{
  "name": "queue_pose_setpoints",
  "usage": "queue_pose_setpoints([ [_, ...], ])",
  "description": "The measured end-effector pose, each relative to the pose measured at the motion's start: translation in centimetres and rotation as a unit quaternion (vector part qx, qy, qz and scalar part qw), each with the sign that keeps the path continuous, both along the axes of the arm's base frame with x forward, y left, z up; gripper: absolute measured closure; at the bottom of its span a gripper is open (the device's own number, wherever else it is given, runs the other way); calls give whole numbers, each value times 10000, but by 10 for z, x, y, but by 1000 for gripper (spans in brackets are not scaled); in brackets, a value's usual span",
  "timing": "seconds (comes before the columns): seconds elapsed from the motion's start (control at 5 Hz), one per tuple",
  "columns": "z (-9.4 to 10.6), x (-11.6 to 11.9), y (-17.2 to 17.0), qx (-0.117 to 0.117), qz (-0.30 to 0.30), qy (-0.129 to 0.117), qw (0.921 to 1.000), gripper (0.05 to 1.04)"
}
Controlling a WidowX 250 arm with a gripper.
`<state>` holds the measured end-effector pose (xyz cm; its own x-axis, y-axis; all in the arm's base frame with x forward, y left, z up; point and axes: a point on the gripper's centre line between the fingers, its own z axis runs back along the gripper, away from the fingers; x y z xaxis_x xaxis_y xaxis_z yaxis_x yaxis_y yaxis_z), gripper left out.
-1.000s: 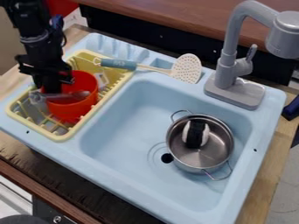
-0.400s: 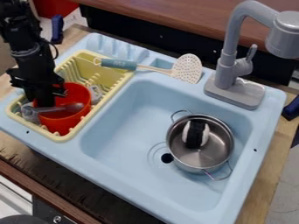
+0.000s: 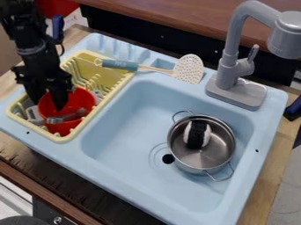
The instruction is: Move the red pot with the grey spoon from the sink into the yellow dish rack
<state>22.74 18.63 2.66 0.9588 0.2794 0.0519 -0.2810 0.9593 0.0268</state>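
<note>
Brown countertop (image 3: 176, 13) along the far side, with a light-blue toy sink (image 3: 135, 105) set nearer. At the left of it, red pot (image 3: 63, 128) sitting in the near part of a yellow dish rack (image 3: 108, 70), with a greyish utensil (image 3: 69, 117) lying across its mouth. Shifted left and nearer over the last second, utensil along with it; hardly moved since the middle frame.

Just above, black gripper (image 3: 48, 104) opened clearly since that frame: fingers well parted, one beside the pot's left rim, the other reaching down over its inside. Apparently gripping nothing; impossible to tell whether either finger touches the rim. Judging by that spread, most likely let go of the pot and left it to rest on the rack, so freed from carrying it.

Farther out, unchanged: slotted turner (image 3: 188, 69) across the far edge, steel pot (image 3: 220, 140) in the right of the basin with a black-and-white object (image 3: 197, 134) inside, grey faucet (image 3: 230, 57) at the far right.
</note>
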Motion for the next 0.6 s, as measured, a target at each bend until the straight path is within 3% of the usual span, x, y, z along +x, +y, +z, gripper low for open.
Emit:
queue_pose_setpoints([
  [0.2, 4, -2, -3, -118, 120, 101, 9998, 95],
  [0.4, 12, 3, -3, -255, 159, 39, 9995, 85],
  [0.6, 21, 7, -9, -218, 115, 25, 9997, 85],
])
